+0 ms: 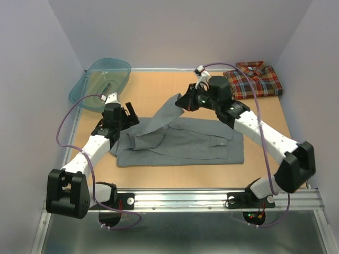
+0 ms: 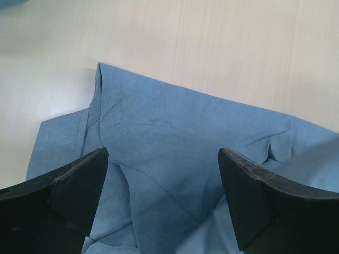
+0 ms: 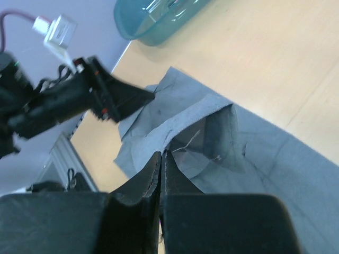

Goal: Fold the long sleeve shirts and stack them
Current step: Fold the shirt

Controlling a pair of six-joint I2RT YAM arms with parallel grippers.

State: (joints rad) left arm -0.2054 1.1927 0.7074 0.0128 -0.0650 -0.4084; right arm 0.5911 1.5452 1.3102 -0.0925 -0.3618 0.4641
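Observation:
The grey long sleeve shirt (image 1: 196,143) lies spread flat across the middle of the table. One of its sleeves (image 1: 159,117) is lifted off the cloth and slants up toward the back. My right gripper (image 1: 180,100) is shut on that sleeve's end, and the right wrist view shows the cuff edge (image 3: 183,129) pinched at the closed tips (image 3: 162,154). Low over the shirt's left part (image 2: 175,127), my left gripper (image 1: 128,117) stands open (image 2: 163,159) with only cloth beneath it. The plaid long sleeve shirt (image 1: 254,79) lies folded at the back right corner.
A teal plastic basin (image 1: 100,82) stands tilted at the back left corner, seen also in the right wrist view (image 3: 159,18). Walls close the table on the left, back and right. A metal rail (image 1: 185,200) runs along the near edge.

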